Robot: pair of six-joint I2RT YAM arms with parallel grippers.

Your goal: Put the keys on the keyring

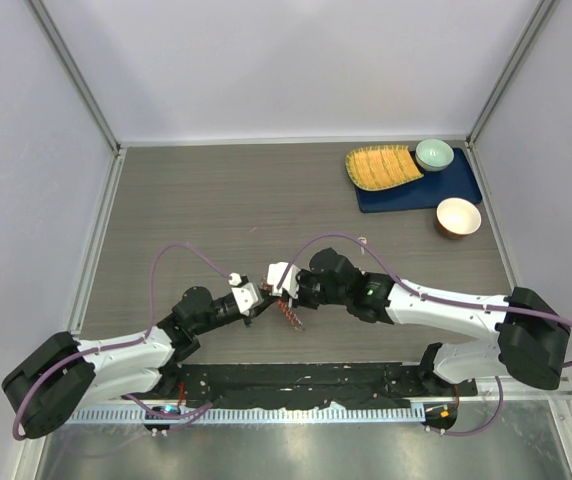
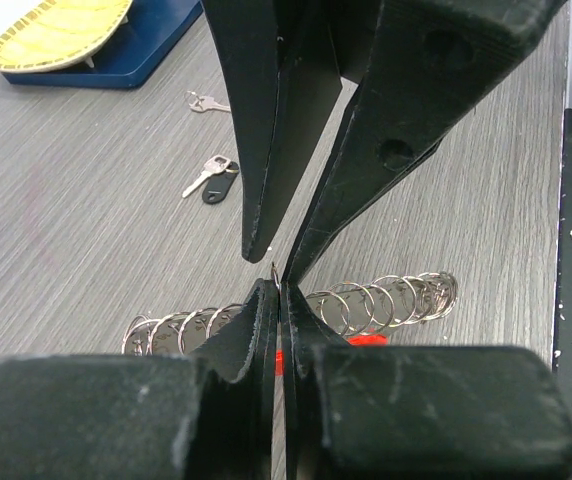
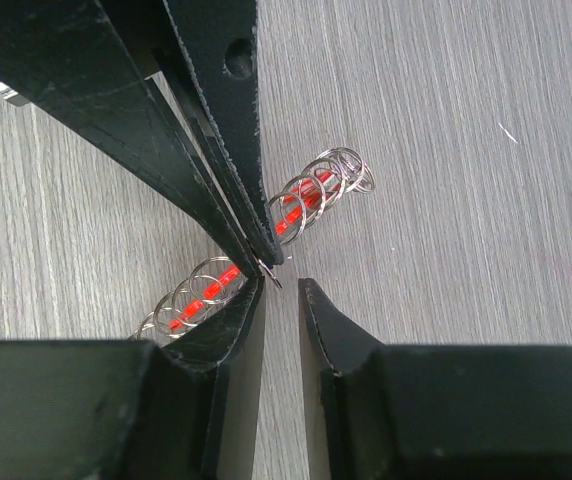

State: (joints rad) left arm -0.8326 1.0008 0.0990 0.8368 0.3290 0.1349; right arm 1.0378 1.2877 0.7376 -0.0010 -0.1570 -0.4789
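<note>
Keyring (image 3: 314,198) just beneath right hand (image 3: 281,287)

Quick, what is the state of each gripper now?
Left gripper: closed, pinching a thin metal tip; whether it belongs to the keyring cannot be told.
Right gripper: open, holding nothing.

txt: none legible | labels/brands: none | nos./signs: none | views chkd: all 3

— Left gripper (image 2: 274,292)?
— Jaws pressed together, a metal sliver at the tips. The right gripper (image 2: 276,258) is just above, slightly parted.
— Behind?
— The coiled keyring (image 2: 386,298), with the black-headed key (image 2: 213,178) and silver key (image 2: 204,102) well beyond.
</note>
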